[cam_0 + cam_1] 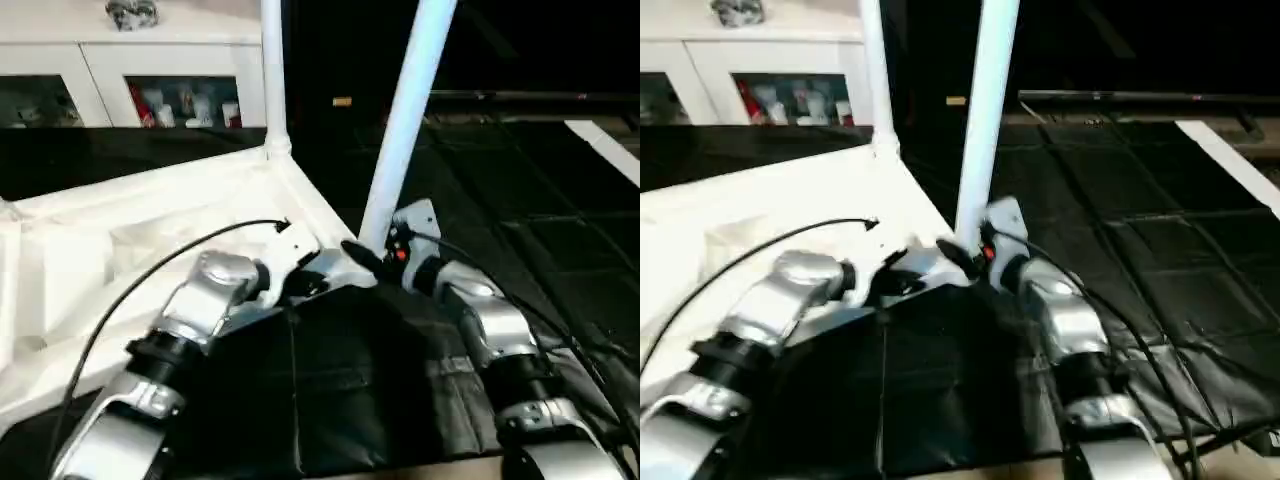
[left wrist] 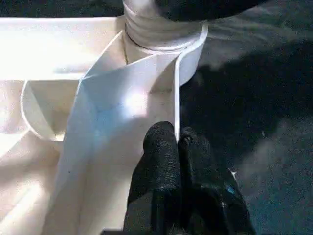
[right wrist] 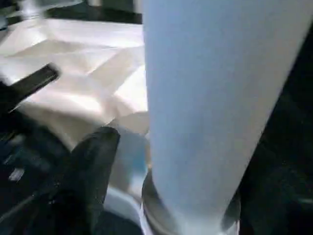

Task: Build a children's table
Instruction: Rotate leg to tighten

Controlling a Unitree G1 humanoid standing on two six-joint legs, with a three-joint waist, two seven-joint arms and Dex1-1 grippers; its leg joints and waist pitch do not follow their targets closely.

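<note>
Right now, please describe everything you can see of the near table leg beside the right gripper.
The near leg is a long white tube, plastic by its look, smooth and plain. It rises from the tabletop's near corner socket, leaning slightly, its top out of frame. The right gripper sits at its base.

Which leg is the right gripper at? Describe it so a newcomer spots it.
Find the white tabletop lying underside up on the black-covered table. Legs stand from its corners; yours is the near leg, beside the right gripper. It leans and looks thicker than the far leg.
</note>
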